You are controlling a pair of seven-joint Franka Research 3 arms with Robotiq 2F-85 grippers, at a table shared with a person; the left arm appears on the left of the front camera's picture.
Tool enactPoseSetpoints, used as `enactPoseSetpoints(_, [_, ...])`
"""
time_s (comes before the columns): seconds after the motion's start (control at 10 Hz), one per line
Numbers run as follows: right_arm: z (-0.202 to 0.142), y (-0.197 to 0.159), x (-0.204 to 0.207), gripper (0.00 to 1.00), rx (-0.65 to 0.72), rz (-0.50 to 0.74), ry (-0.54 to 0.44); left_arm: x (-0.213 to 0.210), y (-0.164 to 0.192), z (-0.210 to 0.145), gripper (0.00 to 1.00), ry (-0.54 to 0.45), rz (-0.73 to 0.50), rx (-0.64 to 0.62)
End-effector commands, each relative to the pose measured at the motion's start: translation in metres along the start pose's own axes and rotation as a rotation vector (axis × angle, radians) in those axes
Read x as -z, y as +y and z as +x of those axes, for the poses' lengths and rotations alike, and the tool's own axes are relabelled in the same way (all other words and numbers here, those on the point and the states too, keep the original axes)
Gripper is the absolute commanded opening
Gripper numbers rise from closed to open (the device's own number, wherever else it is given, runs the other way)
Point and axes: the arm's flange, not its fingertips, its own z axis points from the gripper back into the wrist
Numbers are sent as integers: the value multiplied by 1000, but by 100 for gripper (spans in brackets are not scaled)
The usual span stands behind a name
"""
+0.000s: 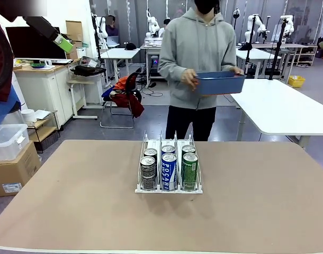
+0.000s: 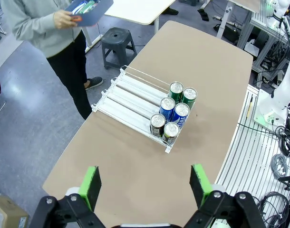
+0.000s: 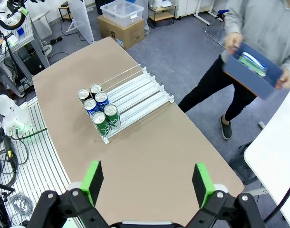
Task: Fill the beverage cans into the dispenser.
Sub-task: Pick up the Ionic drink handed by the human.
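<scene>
Left gripper (image 2: pixel 146 183) and right gripper (image 3: pixel 149 179) hang open, empty; six cans (image 2: pixel 173 114) racked in the dispenser (image 2: pixel 128 97), I likely need more from the person's bin (image 1: pixel 220 84) next

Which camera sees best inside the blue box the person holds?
The right wrist view: it looks down into the blue box. The front view shows its side wall; the left wrist view, a cropped piece.

Front view low across table (image 1: pixel 71 211); wrists high, sharing dispenser (image 2: pixel 130 97).
</scene>
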Motion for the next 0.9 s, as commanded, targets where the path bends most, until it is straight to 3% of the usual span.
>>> enactPoseSetpoints(0.0, [0, 1, 1, 100, -2, 1, -2, 0, 0, 0, 100, -1, -1, 8])
enactPoseSetpoints(0.8, [0, 1, 1, 100, -2, 1, -2, 0, 0, 0, 100, -1, -1, 8])
